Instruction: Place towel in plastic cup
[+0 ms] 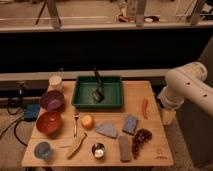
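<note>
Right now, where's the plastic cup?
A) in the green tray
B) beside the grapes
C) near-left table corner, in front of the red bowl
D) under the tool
C: the plastic cup stands at the near-left corner in front of the red bowl; the tool lies in the green tray.

wooden table (135, 95), towel (106, 130), plastic cup (43, 150); gripper (168, 116) right
</note>
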